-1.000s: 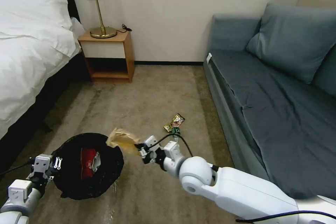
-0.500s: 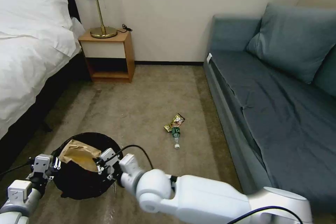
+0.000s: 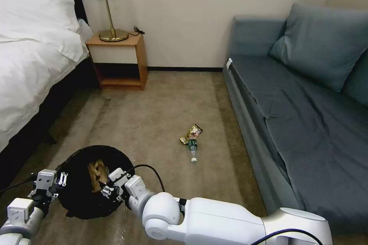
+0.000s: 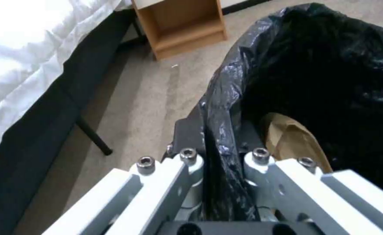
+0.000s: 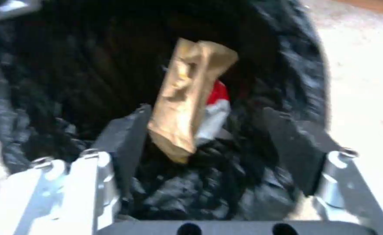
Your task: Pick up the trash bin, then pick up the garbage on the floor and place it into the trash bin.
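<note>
beige carpet floor [image 3: 161, 111] carries gold wrapper [image 3: 191, 133] touching small bottle [image 3: 192, 149].

Bin [image 3: 78, 206] mouth is pretty crowded: the left gripper [image 3: 57, 185] is clamped on the rim on one side, and the right gripper [image 3: 108, 187] hangs over it with jaws spread. The paper bag [image 5: 187, 94] and carton [image 5: 215, 111] sit down inside. On the carpet [image 3: 153, 115] there's wide open room around the bottle [image 3: 192, 148] and wrapper [image 3: 191, 133]. The sofa [image 3: 306, 122] walls off the right, the bed [image 3: 34, 65] and nightstand [image 3: 119, 61] the left.

left tool [image 3: 57, 183] clamped, right tool [image 3: 111, 187] spread
</note>
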`<state>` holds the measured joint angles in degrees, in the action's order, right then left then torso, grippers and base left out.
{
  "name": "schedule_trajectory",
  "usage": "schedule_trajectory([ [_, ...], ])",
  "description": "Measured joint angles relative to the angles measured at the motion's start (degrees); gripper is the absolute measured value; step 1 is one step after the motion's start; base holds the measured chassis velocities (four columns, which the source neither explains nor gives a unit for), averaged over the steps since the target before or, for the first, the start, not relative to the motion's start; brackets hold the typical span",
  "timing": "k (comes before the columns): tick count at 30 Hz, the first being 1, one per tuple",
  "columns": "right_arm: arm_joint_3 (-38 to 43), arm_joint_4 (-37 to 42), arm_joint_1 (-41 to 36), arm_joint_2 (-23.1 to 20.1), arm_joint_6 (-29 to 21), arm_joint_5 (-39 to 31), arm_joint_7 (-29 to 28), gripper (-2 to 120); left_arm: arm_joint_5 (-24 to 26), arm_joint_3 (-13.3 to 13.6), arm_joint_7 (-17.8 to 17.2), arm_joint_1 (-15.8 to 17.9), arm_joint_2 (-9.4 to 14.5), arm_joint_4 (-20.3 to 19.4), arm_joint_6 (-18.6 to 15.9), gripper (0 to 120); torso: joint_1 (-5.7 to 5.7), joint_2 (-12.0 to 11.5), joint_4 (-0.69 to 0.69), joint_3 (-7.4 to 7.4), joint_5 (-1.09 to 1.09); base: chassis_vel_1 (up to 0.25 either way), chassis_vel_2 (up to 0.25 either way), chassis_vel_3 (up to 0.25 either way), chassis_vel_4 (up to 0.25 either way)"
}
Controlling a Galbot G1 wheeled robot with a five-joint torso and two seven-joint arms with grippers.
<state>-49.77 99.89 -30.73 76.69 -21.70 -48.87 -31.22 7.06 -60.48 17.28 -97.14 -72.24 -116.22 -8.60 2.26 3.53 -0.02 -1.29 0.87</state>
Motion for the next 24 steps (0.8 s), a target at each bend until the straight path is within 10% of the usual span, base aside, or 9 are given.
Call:
schedule_trajectory([
  [8,4.24,2.45,0.23,-2.72,-2.95,-3.99,-4.63,99,0.84,-0.62,0.03,-0.09,1.57,0.56,0.05,6,0.00,0.00,0.00,0.00,0.00,0.000,0.000,0.000,0.000],
  [24,14.10,5.82,-3.97,-19.18,-4.95,-6.00,-9.79,100,2.68,-1.69,0.11,-1.10,4.08,0.86,0.29,6,0.00,0.00,0.00,0.00,0.00,0.000,0.000,0.000,0.000],
])
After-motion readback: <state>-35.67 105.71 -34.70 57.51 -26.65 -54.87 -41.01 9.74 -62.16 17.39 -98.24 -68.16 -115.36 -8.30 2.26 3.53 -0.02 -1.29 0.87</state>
